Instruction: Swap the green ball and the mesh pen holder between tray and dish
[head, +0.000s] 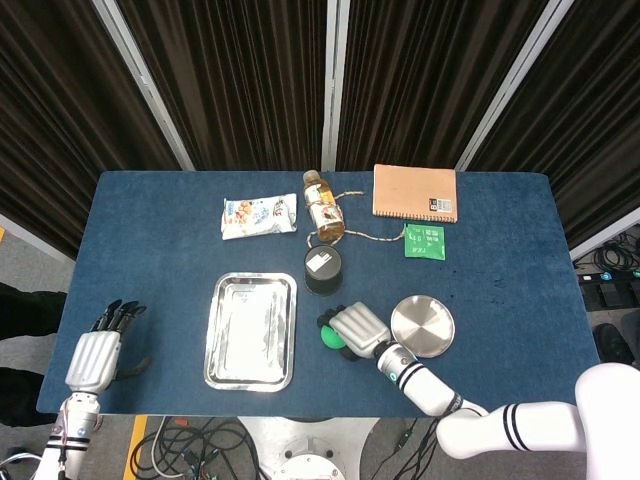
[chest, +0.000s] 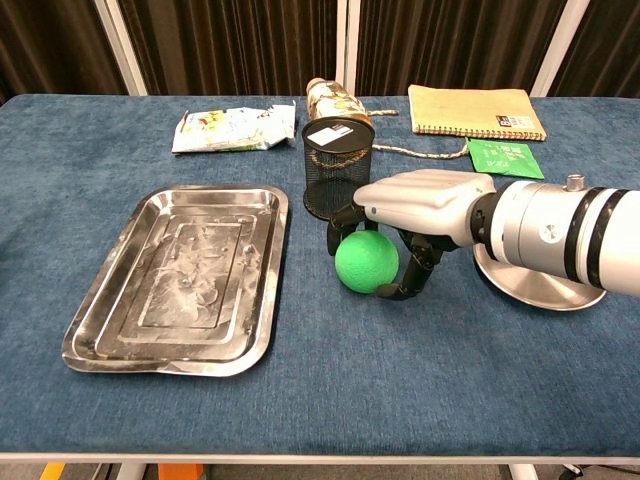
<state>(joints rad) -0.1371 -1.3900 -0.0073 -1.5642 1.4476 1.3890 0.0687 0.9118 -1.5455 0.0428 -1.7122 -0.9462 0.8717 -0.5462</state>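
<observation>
The green ball (chest: 365, 262) (head: 331, 336) lies on the blue cloth between the steel tray (chest: 185, 275) (head: 250, 330) and the round steel dish (chest: 540, 275) (head: 423, 325). My right hand (chest: 415, 205) (head: 358, 327) covers it from above, fingers curled around both its sides, gripping it. The black mesh pen holder (chest: 337, 170) (head: 323, 268) stands upright on the cloth just behind the ball, on neither tray nor dish. Both tray and dish hold nothing. My left hand (head: 95, 355) hovers over the table's near left corner with its fingers spread, holding nothing.
Along the far side lie a snack packet (head: 259, 216), a bottle on its side (head: 322, 207), a brown notebook (head: 415, 192) and a small green packet (head: 426, 241). A thin cord runs from the bottle toward the green packet.
</observation>
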